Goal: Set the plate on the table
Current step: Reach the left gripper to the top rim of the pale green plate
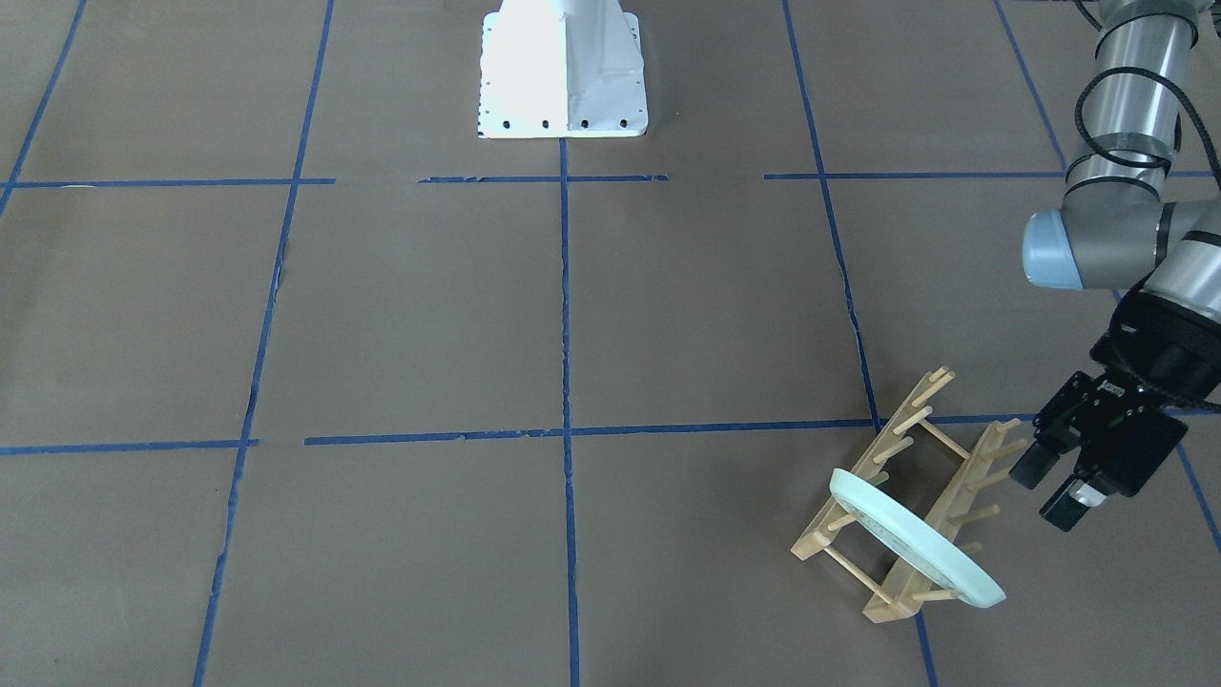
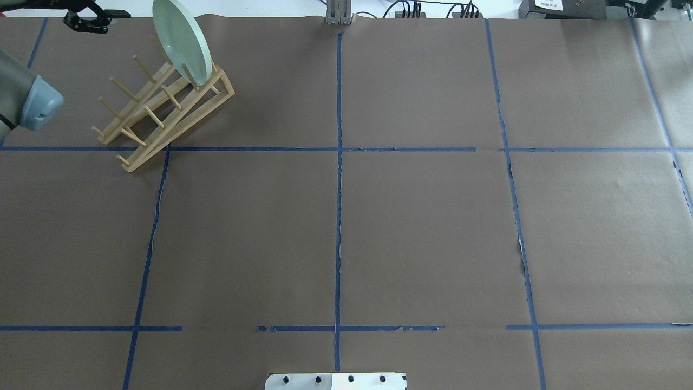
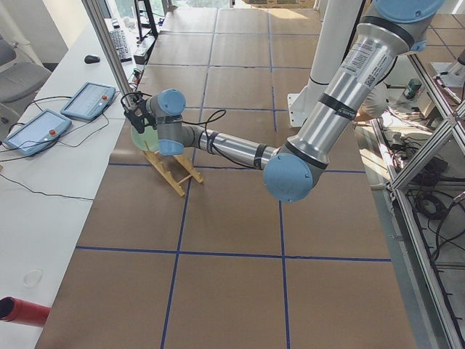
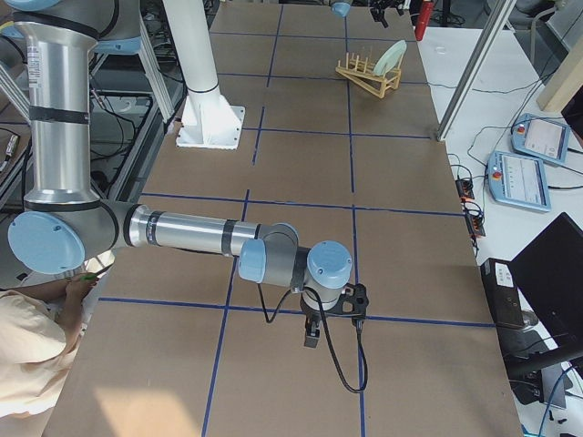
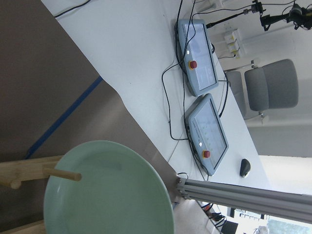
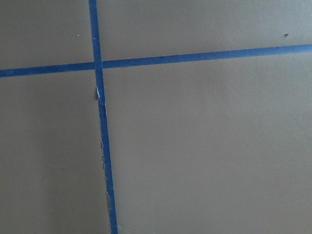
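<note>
Brown paper table (image 1: 429, 315), blue tape lines (image 1: 565, 315), white desk (image 3: 69, 156) alongside

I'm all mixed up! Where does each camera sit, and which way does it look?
Front-facing: across the table, facing the white base; left pincer shows.
Overhead: behind the robot, looking down; left arm shows.
Left side: table's end; left arm near.
Right side: opposite end; right arm near.
Left wrist: faces the plate.
Right wrist: faces taped table.
Front and overhead share the plate in its rack.

Mint-green plate (image 1: 918, 544) stands on edge in wooden rack (image 1: 895, 434) on brown blue-taped table (image 1: 429, 315)
</note>
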